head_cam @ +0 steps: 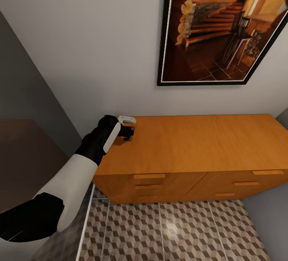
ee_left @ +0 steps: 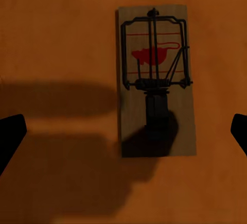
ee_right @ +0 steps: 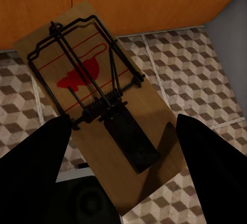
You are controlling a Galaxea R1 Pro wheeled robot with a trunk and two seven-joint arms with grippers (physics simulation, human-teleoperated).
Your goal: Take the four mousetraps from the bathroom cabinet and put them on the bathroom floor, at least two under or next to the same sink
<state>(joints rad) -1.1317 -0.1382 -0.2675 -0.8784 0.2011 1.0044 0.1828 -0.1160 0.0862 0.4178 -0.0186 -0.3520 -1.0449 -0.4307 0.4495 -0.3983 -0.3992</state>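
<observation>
Traps: one held, one waiting on the cabinet

Head view: left arm reaches over the cabinet (head_cam: 192,141) top at frame centre; floor (head_cam: 172,233) tiles below.

Left wrist view: left gripper (ee_left: 123,131) spread wide above a trap (ee_left: 157,80) lying flat on the wood. Likely light and stiff; pinch the board's long edges, clear of the wire.

Right wrist view: right gripper (ee_right: 123,147) seems to pinch a second trap (ee_right: 98,110) over tiles.

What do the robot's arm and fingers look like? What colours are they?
The left arm has smooth white shells between chunky black joints, and ends in a black left gripper with a small pale grey box on top. The right gripper has broad black fingers, pointed at the tips.
</observation>
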